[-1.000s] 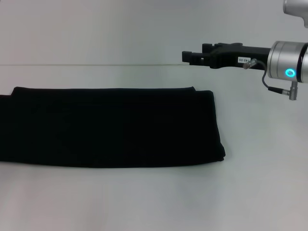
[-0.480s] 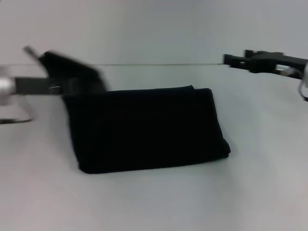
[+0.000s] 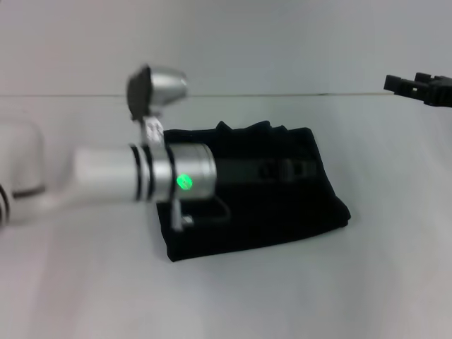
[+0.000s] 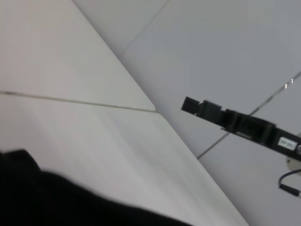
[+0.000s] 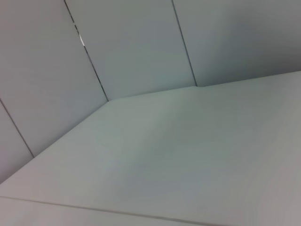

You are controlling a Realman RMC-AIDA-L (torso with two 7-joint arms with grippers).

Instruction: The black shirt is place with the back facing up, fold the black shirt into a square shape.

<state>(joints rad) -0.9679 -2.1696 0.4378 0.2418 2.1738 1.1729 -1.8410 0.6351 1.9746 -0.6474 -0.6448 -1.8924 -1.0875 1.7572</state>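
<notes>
The black shirt [image 3: 296, 212] lies folded into a rough square block on the white table [image 3: 233, 296] in the head view, with rumpled fabric along its far edge. No lettering shows on the shirt. My left arm reaches across it from the left. The left gripper [image 3: 286, 169] is well above the shirt's right half, shut on the folded-over layer, black against black. Shirt fabric [image 4: 56, 197] fills the near corner of the left wrist view. My right gripper [image 3: 409, 83] is open and empty, held high at the far right, clear of the shirt. It also shows in the left wrist view [image 4: 195, 106].
The table's far edge [image 3: 282, 94] meets a plain grey wall. Bare tabletop lies in front of the shirt and to its right. The right wrist view shows only table [image 5: 188, 155] and wall panels.
My left arm has swept from the left across the shirt, carrying its left part over to the right, so the long strip is now a short block. My right gripper has drawn back to the right.
</notes>
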